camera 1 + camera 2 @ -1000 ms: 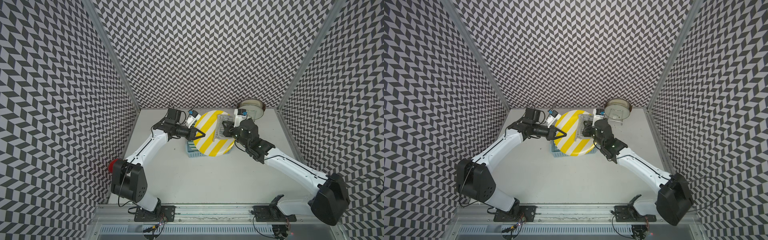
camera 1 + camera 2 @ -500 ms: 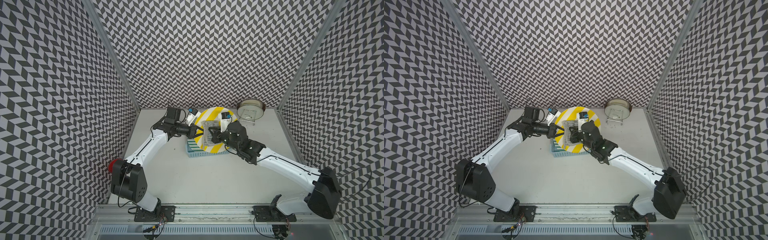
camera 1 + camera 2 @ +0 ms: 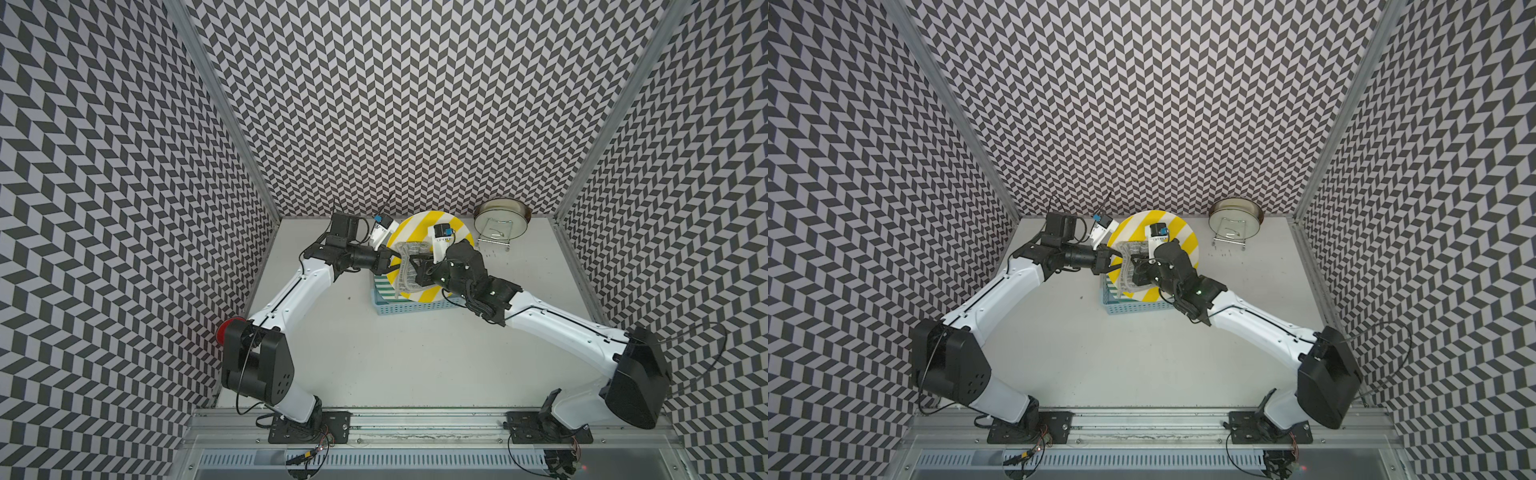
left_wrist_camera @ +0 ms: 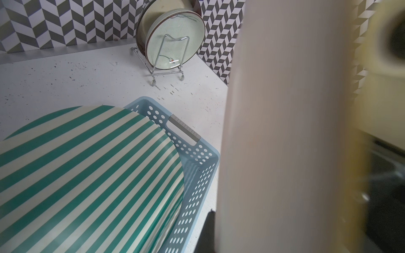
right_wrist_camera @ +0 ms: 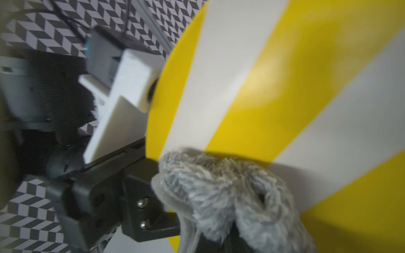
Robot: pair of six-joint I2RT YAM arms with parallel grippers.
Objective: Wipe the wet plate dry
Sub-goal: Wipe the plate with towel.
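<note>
Yellow-striped plate (image 3: pixel 415 227) hangs tilted above the blue basket (image 3: pixel 411 308), rim pinched in the closed left claw (image 3: pixel 391 262). Right claw (image 3: pixel 415 266) clamps a grey cloth (image 3: pixel 401 286) against its face. Basket holds a green-striped plate (image 4: pixel 87 175).

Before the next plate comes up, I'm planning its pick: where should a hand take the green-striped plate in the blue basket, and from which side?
Probably its raised rim. The green-striped plate lies tilted in the blue basket, one edge lifted above the wall at the basket's left end. Pinch across that edge from the robot's left and above; the low edge is boxed in by the walls.
</note>
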